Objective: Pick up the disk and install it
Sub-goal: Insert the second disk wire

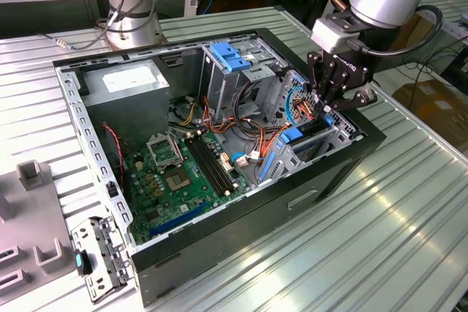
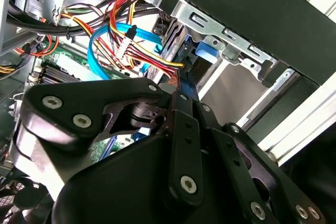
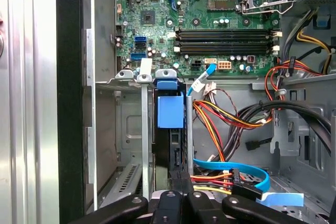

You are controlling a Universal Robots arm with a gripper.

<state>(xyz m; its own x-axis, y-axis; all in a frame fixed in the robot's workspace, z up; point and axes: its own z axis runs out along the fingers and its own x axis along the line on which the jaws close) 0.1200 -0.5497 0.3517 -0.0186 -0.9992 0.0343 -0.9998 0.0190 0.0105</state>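
The disk (image 1: 311, 131) stands on edge in the drive bay at the exterior view's right end of the open computer case (image 1: 241, 239). In the first wrist view the disk (image 3: 170, 150) shows as a dark slab between the bay's metal walls, with a blue rail tab at its far end. My gripper (image 1: 327, 111) hangs straight over the bay, jaws shut together near the disk's upper edge. In the first wrist view my gripper (image 3: 181, 179) is shut near that edge. In the second wrist view my gripper (image 2: 181, 95) is shut near the disk's blue-edged side (image 2: 188, 69).
Bundles of red, yellow and blue cables (image 3: 226, 124) run beside the bay. The motherboard (image 1: 175, 173) lies in the case floor. A grey box with a white sticker (image 1: 131, 89) and a blue ribbed latch (image 1: 230, 56) sit further back. Another arm's base (image 1: 135, 23) stands behind.
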